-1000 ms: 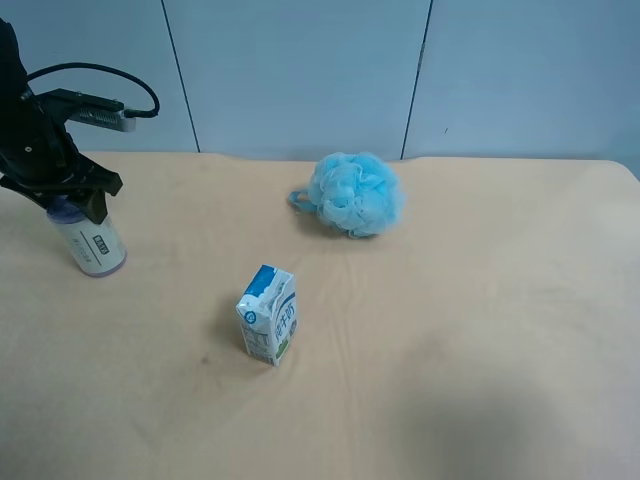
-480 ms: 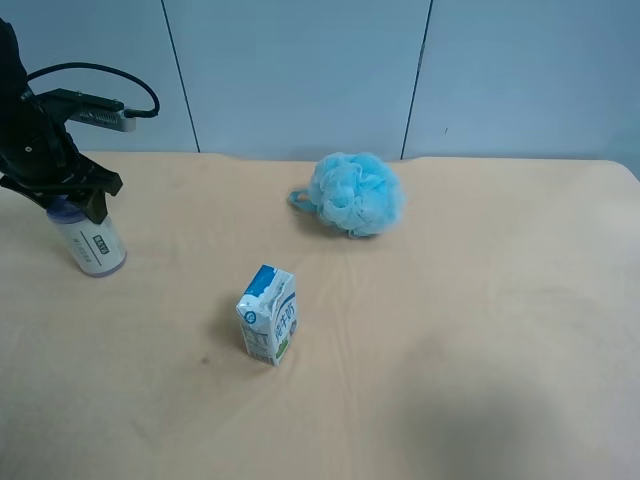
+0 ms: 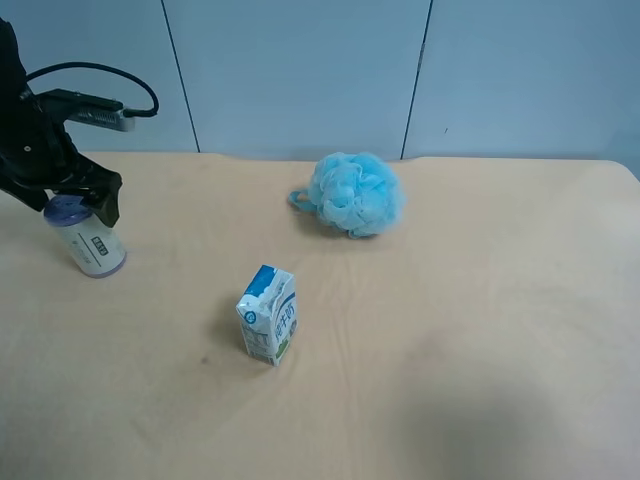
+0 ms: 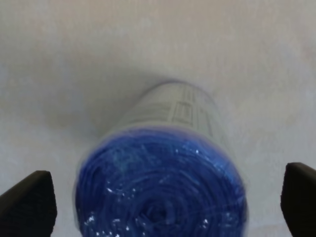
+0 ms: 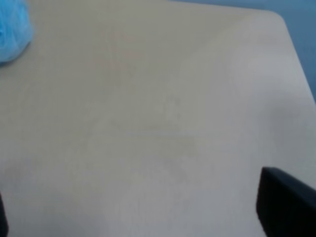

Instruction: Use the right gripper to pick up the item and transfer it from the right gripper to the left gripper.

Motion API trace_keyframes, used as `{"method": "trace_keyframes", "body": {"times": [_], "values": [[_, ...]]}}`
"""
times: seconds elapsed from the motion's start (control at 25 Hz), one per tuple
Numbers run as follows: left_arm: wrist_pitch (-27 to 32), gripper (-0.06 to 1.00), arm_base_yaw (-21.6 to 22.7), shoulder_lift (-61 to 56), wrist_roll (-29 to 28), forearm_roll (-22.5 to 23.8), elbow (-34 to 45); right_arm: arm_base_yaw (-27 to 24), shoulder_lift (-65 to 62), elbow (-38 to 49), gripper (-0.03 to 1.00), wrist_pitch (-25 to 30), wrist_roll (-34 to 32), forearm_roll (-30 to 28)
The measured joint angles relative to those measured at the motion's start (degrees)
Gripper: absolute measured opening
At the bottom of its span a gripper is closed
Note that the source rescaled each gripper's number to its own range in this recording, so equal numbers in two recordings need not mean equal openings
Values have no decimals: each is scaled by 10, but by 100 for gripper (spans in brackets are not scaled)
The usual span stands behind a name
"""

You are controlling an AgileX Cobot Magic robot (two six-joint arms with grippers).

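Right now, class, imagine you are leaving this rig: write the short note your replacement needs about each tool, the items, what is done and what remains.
Left tool: open, fingers apart on either side of the roll's top, not gripping.
Right tool: open, holding nothing, over bare table.
Roll stands upright on the table near its edge; milk carton and bath sponge sit apart, untouched.
Done: the roll is with the left tool and set down.
Left: lift the left arm clear.

Standing on the desk point(image 3: 480, 330): roll point(image 3: 90, 240) near the left edge, under the left gripper point(image 3: 62, 195); carton point(image 3: 268, 315) mid-desk toward the front; sponge point(image 3: 352, 194) near the back edge.
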State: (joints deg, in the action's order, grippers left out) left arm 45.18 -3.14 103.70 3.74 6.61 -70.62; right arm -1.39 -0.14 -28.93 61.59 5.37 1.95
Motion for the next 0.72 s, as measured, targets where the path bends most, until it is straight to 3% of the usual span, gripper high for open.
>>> {"method": "trace_keyframes", "body": {"times": [0.32,0.72], "values": [[8,78,0,-45,-1,0,0,0,0,0,97,0,0,0],[79,78,0,-131,-2,13,0,0,0,0,97,0,0,0]]}}
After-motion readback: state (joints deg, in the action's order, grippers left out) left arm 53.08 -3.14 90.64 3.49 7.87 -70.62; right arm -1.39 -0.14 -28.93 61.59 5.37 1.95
